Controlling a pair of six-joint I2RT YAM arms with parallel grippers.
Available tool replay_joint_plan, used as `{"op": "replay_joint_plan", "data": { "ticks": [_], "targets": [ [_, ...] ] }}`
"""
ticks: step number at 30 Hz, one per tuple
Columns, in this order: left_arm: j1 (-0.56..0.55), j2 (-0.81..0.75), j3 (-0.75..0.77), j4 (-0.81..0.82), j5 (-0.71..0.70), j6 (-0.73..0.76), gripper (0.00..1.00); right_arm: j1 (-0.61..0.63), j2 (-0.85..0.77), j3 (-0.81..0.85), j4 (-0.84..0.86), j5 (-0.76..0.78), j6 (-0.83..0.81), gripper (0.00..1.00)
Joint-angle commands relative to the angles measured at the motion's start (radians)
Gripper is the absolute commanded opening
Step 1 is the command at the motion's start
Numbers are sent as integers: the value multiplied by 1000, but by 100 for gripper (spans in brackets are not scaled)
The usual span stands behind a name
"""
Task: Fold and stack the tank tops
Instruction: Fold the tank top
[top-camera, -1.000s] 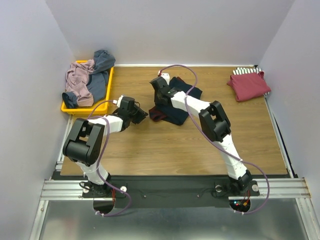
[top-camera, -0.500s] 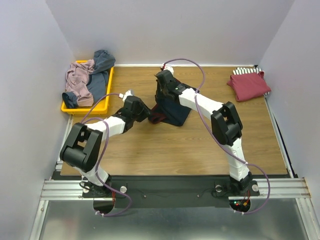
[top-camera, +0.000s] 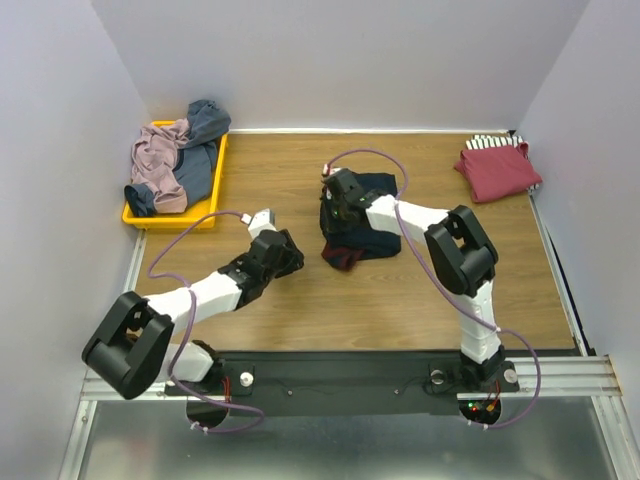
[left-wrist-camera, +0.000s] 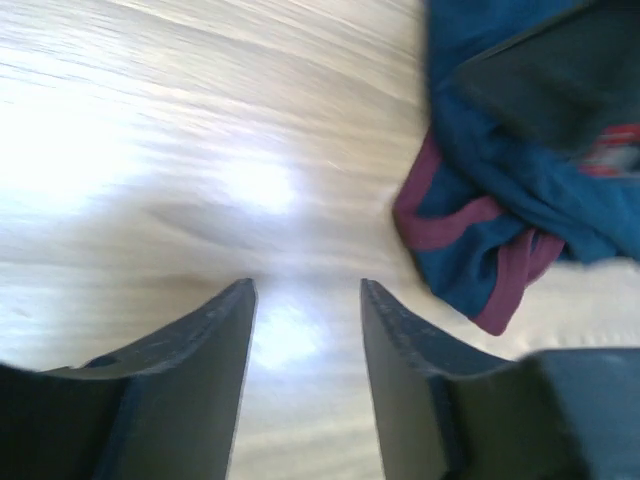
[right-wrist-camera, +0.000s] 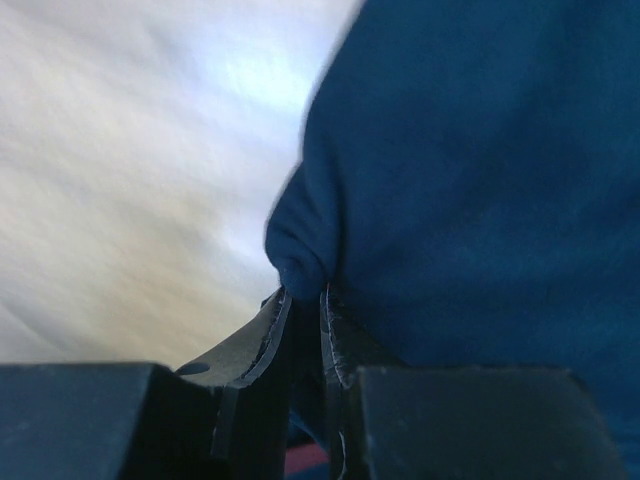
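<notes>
The navy jersey with maroon trim (top-camera: 362, 230) lies bunched at mid table. My right gripper (top-camera: 335, 212) is shut on a fold of it at its left edge; the right wrist view shows navy cloth (right-wrist-camera: 470, 170) pinched between the jaws. My left gripper (top-camera: 290, 257) is open and empty, low over bare wood, left of the jersey. The left wrist view shows the jersey's maroon-trimmed edge (left-wrist-camera: 480, 235) ahead to the right. A dark red top (top-camera: 497, 170) lies folded on a striped one (top-camera: 490, 142) at the back right. Mauve (top-camera: 155, 165) and grey-blue (top-camera: 200, 150) tops fill the yellow tray (top-camera: 175, 219).
The yellow tray stands at the back left corner of the wooden table (top-camera: 330, 300). White walls close in on three sides. A black rail (top-camera: 340, 370) with the arm bases runs along the near edge.
My right gripper pulled the jersey nearer and to the right, bunching it more tightly. My left arm drew back toward the near edge, its gripper now slightly higher near the jersey's left side.
</notes>
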Motion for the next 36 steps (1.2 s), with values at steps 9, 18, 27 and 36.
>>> {"op": "replay_joint_plan", "data": {
  "ticks": [9, 18, 27, 36],
  "targets": [
    [-317, -45, -32, 197, -20, 250, 60, -71, -297, -275, 43, -176, -58, 0],
    [-580, 123, 109, 292, -332, 436, 59, -116, -255, -229, 49, -270, 0, 0],
    [-640, 346, 267, 383, -446, 666, 59, -139, -238, -215, 55, -322, 30, 0],
    [-678, 469, 324, 409, -460, 737, 59, -153, -231, -226, 65, -339, 39, 0]
  ]
}}
